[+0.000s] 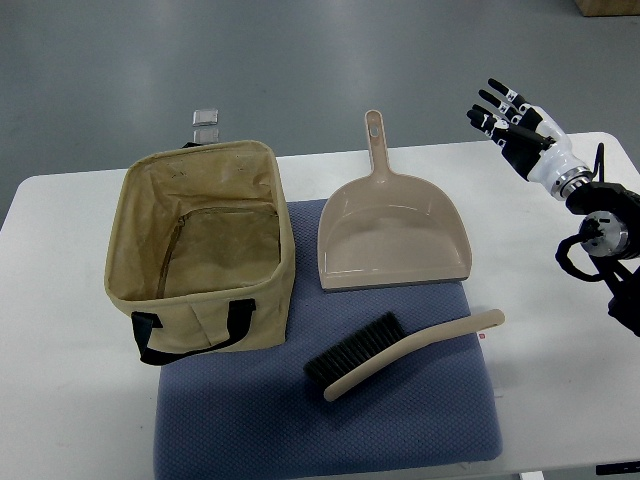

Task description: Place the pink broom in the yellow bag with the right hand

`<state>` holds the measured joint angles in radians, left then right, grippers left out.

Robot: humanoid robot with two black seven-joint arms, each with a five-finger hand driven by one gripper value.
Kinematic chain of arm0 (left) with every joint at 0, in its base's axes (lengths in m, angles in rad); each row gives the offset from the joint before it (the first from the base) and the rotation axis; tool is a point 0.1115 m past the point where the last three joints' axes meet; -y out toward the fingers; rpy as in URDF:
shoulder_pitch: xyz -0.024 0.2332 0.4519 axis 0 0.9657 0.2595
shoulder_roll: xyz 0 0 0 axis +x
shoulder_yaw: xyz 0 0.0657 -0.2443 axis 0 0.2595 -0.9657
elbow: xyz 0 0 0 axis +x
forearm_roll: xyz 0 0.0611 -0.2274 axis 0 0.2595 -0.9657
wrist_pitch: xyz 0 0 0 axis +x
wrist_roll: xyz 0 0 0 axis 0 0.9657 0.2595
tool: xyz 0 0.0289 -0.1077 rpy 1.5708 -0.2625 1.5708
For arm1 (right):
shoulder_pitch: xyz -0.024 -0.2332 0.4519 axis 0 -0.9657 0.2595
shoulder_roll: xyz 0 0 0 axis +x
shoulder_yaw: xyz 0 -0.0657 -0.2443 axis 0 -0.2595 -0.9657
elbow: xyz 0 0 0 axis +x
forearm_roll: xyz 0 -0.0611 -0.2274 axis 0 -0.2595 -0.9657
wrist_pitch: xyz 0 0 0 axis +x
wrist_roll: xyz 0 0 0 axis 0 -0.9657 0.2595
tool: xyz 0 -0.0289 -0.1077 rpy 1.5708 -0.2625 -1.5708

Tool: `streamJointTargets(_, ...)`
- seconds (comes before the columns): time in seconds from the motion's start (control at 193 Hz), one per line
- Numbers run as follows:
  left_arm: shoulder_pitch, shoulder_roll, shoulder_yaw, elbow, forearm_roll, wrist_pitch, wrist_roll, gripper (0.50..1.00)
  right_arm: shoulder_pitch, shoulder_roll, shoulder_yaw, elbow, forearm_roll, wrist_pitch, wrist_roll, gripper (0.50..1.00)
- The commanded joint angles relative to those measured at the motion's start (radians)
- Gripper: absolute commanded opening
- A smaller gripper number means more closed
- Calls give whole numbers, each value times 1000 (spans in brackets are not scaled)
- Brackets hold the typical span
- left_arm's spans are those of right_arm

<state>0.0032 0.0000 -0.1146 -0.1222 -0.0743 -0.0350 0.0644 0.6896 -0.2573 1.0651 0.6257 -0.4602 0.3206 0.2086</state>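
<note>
A pale pink hand broom (420, 348) with black bristles lies on the blue mat (330, 420), handle pointing right. To its upper left stands the open yellow fabric bag (200, 250) with black straps; nothing shows inside it. My right hand (510, 125) hovers above the table's far right edge, fingers spread, holding nothing, well away from the broom. Its arm comes in from the right edge. No left arm shows.
A pink dustpan (392, 235) lies on the mat's far side, between the bag and my right hand, handle pointing away. The white table (60, 380) carries the mat. A small clear clip (206, 122) shows behind the bag.
</note>
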Motion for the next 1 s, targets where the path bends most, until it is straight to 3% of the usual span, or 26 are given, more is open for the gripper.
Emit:
streamJointTargets(0.0, 1, 0, 1, 4, 1, 0, 0, 1000, 4, 3, -4, 0, 0, 0, 0, 930)
streamJointTargets(0.996, 0, 0, 3, -1, 1, 0, 0, 1000, 7, -8, 1, 2, 0, 51, -2, 930)
